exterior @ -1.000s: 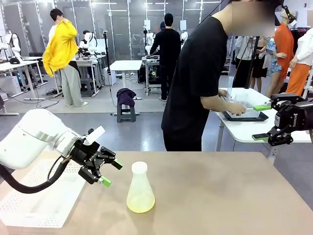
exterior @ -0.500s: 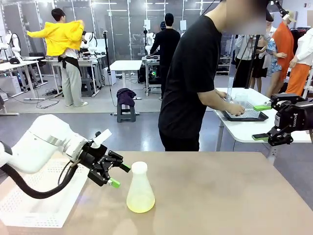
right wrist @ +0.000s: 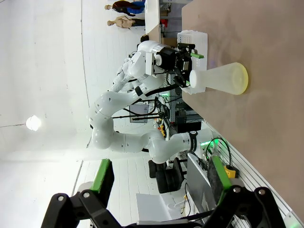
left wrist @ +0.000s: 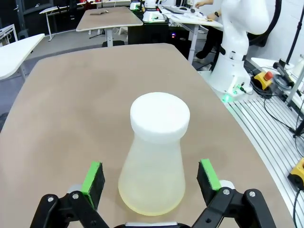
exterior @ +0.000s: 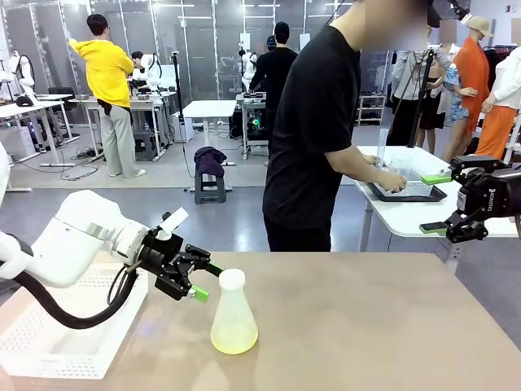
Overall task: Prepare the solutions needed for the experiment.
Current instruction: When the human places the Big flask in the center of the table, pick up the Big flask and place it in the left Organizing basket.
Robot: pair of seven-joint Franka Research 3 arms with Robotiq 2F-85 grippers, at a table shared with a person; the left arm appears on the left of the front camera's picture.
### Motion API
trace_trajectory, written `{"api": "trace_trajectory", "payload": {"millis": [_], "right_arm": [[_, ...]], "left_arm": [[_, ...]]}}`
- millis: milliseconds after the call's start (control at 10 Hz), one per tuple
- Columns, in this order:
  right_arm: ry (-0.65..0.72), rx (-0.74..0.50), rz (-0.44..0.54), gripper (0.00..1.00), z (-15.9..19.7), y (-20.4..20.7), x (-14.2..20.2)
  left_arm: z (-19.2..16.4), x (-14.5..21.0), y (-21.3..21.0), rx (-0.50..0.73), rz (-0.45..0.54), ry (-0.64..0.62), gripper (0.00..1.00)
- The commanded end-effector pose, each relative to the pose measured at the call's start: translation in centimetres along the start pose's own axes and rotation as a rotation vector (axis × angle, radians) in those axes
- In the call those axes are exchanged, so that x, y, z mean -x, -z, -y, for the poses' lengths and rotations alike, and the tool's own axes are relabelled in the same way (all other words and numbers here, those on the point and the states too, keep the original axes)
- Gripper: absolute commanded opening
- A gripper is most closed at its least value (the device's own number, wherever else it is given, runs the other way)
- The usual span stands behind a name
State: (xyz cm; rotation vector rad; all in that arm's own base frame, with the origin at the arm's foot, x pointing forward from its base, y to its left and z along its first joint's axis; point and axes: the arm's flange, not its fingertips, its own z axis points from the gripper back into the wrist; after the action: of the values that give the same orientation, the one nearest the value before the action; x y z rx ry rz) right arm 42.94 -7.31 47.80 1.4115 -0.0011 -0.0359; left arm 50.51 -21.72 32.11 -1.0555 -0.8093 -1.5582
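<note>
Closer to the conical flask [exterior: 234, 314] now, our left pincer [left wrist: 151, 177] gapes just short of its smooth, light, tippy body, solutions [left wrist: 151, 199] pooled shallow at its base on the surface [exterior: 366, 326].

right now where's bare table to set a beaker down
The table is bare right of the flask, out to its right and far edges. It's crowded left: the left tool, open, sits close at the flask's neck, and the white tray fills the left corner.
</note>
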Motion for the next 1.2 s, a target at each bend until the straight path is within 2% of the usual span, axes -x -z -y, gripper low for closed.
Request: {"api": "trace_trajectory", "payload": {"millis": [0,200,400,700,1100], "right_arm": [[-0.014,0.003,-0.005,1.0,-0.1,-0.1,-0.1],[-0.014,0.003,-0.005,1.0,-0.1,-0.1,-0.1],[-0.014,0.003,-0.005,1.0,-0.1,-0.1,-0.1],[-0.014,0.003,-0.005,1.0,-0.1,-0.1,-0.1],[-0.014,0.003,-0.005,1.0,-0.1,-0.1,-0.1]], "left_arm": [[-0.6,-0.1,0.9,0.01,0.001,-0.009,1.0],[-0.6,0.0,1.1,0.031,0.008,0.017,1.0],[-0.6,-1.4,0.1,0.012,-0.075,0.093,1.0],[-2.4,-3.3,0.3,0.09,-0.137,0.153,1.0],[-4.9,-2.5,1.9,0.247,-0.094,0.171,1.0]]}}
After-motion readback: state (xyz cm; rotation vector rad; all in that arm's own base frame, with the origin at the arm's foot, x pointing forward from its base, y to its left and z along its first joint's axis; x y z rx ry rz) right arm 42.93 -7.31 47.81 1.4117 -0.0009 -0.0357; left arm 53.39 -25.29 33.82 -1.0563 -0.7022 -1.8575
